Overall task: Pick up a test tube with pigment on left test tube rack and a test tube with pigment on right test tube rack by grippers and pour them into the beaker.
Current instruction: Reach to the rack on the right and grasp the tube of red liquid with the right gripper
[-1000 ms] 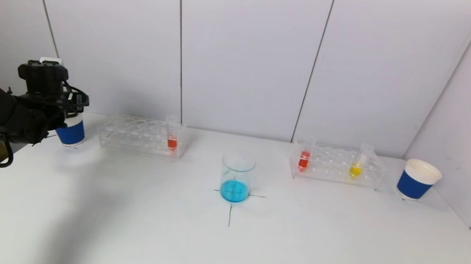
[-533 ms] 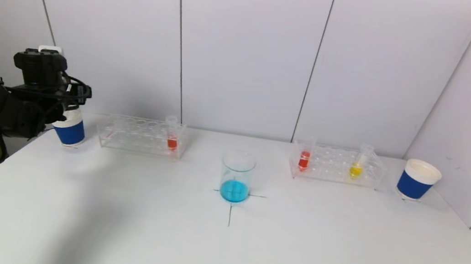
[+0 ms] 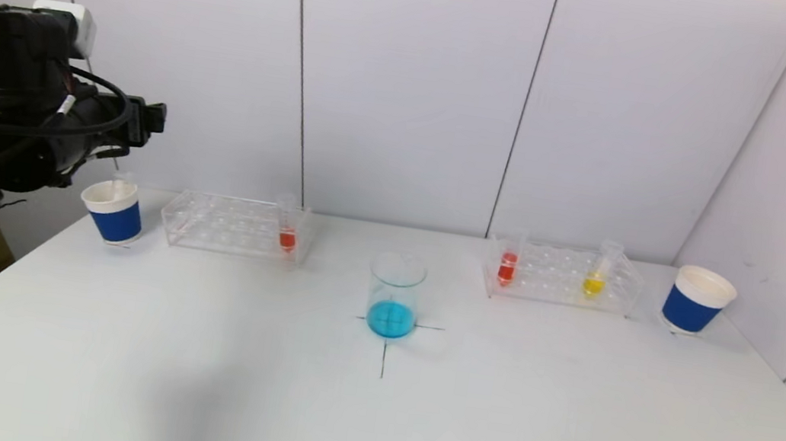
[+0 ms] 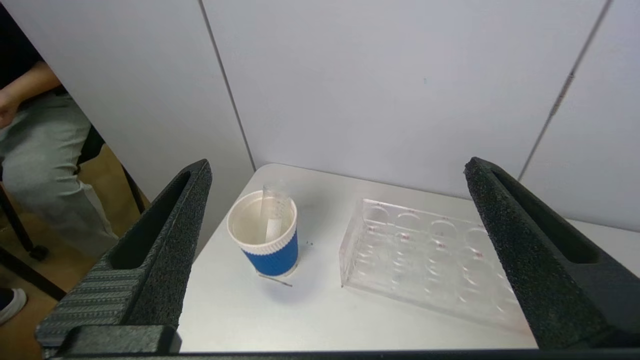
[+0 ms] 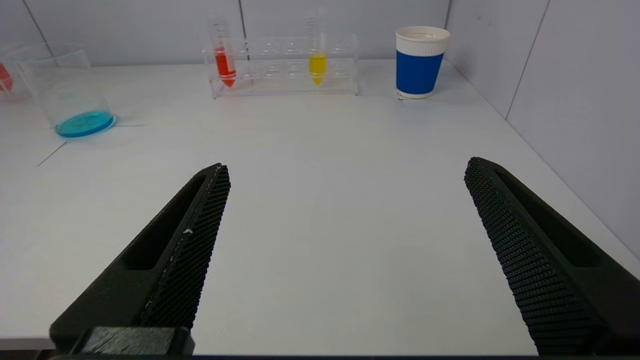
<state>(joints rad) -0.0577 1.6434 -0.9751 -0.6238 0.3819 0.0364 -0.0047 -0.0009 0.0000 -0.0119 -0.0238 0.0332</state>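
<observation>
The beaker (image 3: 395, 296) with blue liquid stands on the table (image 3: 365, 417), between the left test tube rack (image 3: 234, 226) and the right test tube rack (image 3: 562, 275). An empty test tube (image 4: 272, 212) leans inside the blue paper cup (image 4: 265, 235) left of the left rack. The left gripper (image 4: 335, 210) hangs above this cup, wide apart and holding nothing; the right gripper (image 5: 345, 200) is also spread and empty, low in front of the right rack.

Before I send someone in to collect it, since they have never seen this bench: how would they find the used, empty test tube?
Start at the left test tube rack on the white table, then look beyond its outer end to the blue paper cup. The empty test tube leans inside it. Unlike the racked tubes, it holds no colour, and the right-hand cup shows no tube.
</observation>
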